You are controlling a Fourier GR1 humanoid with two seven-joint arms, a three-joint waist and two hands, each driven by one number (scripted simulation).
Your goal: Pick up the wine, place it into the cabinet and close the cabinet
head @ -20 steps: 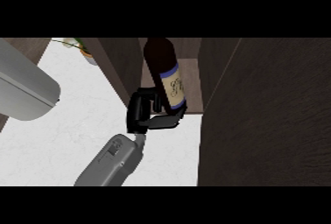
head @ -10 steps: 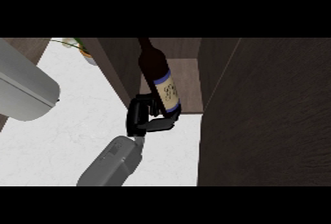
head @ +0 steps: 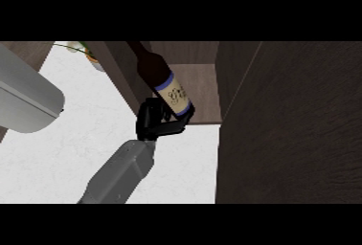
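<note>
No wording can be read. The wine bottle [head: 151,67], in the upper middle of the frame, carries a cream label [head: 176,97] with a blue band above and below it. The faint dark marks on the label are too small to make out as letters, numbers or a brand.

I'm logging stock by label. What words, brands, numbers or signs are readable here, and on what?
Wine bottle, held by the left hand: its cream label with a blue edge bears dark marks, too blurred to read.
No other text, number or sign is visible.
</note>
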